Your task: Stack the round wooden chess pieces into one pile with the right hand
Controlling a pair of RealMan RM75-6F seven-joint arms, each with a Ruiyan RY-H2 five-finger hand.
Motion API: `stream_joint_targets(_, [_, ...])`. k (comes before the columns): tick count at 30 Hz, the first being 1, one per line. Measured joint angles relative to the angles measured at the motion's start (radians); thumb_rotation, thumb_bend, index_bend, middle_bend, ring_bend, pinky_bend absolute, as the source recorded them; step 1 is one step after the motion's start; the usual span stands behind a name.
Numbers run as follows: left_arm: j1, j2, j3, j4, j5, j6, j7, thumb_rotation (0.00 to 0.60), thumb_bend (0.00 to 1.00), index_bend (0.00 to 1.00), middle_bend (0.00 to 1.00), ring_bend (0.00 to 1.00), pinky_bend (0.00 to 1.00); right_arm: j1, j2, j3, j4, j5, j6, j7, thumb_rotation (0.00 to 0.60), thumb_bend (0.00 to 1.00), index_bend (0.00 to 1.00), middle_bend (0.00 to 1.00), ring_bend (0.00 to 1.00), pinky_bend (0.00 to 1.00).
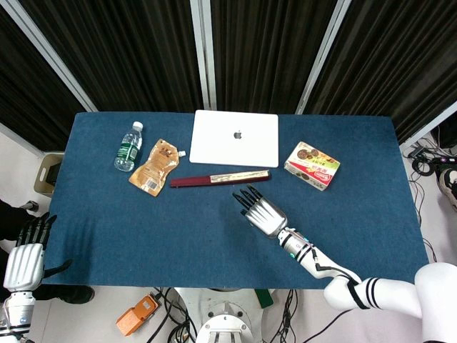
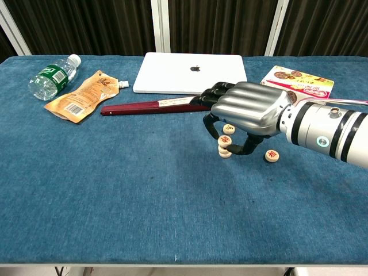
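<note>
In the chest view my right hand [image 2: 248,112] hovers palm-down over the middle of the blue table [image 2: 115,190]. Its thumb and a finger pinch a round wooden chess piece [image 2: 225,144] that is held just above a stack of two pieces on the cloth. A fourth piece [image 2: 229,129] lies just behind them under the palm, and another piece [image 2: 272,155] lies to the right. In the head view the right hand [image 1: 260,213] covers the pieces. My left hand [image 1: 25,259] hangs off the table's near left corner, fingers apart, holding nothing.
A dark red folded fan [image 2: 167,104] lies just behind the right hand. A white laptop [image 2: 192,73] and a biscuit box [image 2: 299,83] sit at the back. An orange pouch [image 2: 83,95] and a water bottle [image 2: 53,76] lie at the far left.
</note>
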Motion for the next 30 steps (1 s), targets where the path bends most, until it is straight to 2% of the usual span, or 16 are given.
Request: stream_joint_targets(30, [-0.001, -0.007, 0.000, 0.008, -0.001, -0.003, -0.003, 0.600, 0.05, 0.09, 0.01, 0.00, 0.00, 0.002, -0.002, -0.011, -0.007, 0.023, 0.007, -0.025, 0.600, 0.55, 0.47, 0.09, 0.00, 0.05])
